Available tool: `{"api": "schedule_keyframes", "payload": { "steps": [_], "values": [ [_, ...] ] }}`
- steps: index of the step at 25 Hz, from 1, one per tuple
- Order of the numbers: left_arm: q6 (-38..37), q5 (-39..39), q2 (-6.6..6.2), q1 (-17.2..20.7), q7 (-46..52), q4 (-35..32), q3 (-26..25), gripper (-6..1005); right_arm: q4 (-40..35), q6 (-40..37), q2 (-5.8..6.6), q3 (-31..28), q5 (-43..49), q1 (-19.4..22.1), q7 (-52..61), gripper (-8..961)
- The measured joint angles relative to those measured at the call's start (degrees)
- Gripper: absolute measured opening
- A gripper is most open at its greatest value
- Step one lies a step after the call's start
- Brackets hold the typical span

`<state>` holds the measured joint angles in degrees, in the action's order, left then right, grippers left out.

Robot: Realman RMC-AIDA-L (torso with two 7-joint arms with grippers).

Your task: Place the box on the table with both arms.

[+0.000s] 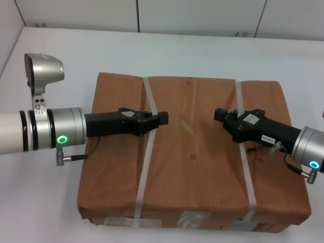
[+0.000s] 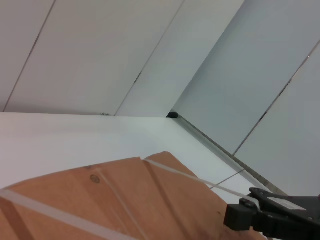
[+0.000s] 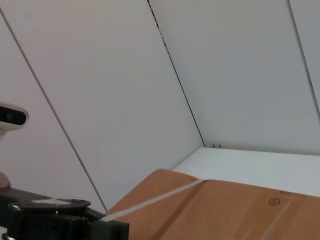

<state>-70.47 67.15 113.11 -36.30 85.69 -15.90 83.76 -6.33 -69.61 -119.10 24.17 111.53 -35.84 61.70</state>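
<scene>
The brown cardboard box is held by its straps over the white table, with two whitish straps across it and tape and labels on its near side. My left gripper reaches in from the left, just above the box top holding the left strap. My right gripper reaches in from the right, above the box top holding the right strap. The two tips face each other with a gap between them. The left wrist view shows the box and the right gripper. The right wrist view shows the box and the left gripper.
White wall panels close the table's far side, and a wall runs along its left. White tabletop shows behind the box and to its left. The silver camera mount stands on my left wrist.
</scene>
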Motion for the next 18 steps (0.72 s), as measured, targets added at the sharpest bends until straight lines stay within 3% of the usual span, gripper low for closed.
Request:
{"api": "schedule_keyframes", "payload": {
  "steps": [18],
  "values": [
    [1.82,0.01,0.31,0.0,-1.24,0.1,0.01,63,0.06,0.74,0.0,0.22,0.0,-0.55,0.0,3]
  ]
}}
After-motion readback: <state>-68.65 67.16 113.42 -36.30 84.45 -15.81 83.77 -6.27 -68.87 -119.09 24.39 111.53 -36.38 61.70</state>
